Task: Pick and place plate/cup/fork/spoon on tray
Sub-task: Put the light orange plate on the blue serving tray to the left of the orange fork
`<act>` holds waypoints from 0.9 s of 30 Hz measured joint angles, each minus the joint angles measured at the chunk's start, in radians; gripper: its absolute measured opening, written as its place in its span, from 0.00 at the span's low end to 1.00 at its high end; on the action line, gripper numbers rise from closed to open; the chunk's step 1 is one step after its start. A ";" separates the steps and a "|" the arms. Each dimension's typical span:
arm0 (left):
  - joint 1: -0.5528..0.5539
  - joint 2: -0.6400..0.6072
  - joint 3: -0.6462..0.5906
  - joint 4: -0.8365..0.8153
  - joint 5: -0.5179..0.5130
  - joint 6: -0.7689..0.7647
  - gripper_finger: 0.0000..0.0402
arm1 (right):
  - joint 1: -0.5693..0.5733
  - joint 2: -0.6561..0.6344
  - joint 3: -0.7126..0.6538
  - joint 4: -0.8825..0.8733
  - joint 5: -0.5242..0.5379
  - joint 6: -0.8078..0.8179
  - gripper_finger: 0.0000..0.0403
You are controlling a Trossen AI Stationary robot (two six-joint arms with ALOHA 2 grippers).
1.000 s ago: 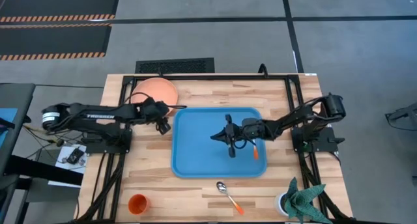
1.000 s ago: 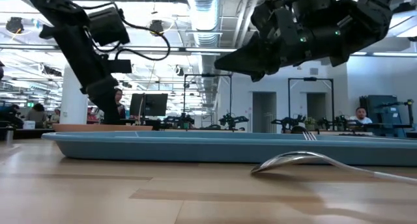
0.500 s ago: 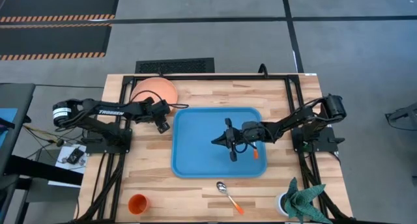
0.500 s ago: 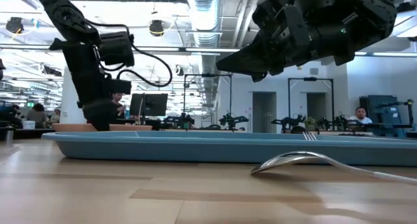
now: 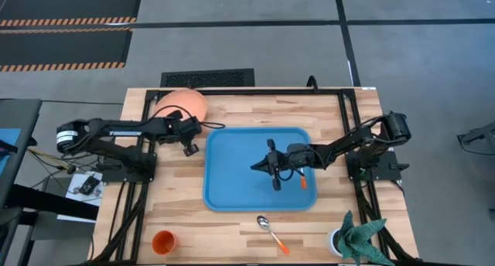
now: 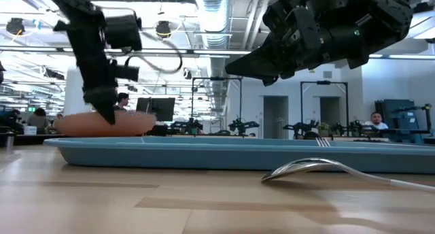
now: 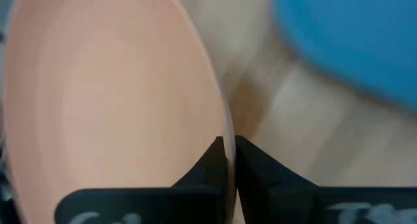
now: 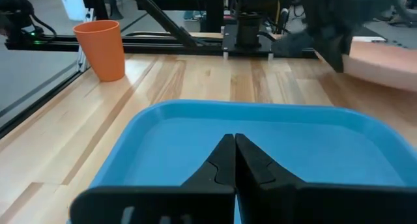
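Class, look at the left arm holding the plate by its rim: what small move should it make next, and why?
Probably carry the plate sideways over the tray. The left hand is shut on the plate's rim, the low view shows the plate lifted and tilted, and it is still outside the tray's far left corner.

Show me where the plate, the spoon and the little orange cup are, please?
plate [image 5: 179, 101]: high view, bare top face beyond the left gripper.
spoon [image 5: 263, 221]: high view, silver oval bowl, on the wood beside the tray.
cup [image 5: 163, 240]: high view, its round open mouth.
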 joint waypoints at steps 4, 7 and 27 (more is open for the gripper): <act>-0.128 -0.021 0.097 -0.046 0.025 -0.043 0.00 | 0.000 0.000 0.000 -0.002 0.001 0.000 0.03; -0.256 -0.010 0.152 -0.039 0.033 -0.093 0.00 | 0.000 -0.030 0.000 -0.055 0.002 0.001 0.03; -0.637 0.526 0.568 0.092 -0.047 -0.174 0.00 | 0.088 -0.507 -0.356 -0.018 0.287 -0.001 0.01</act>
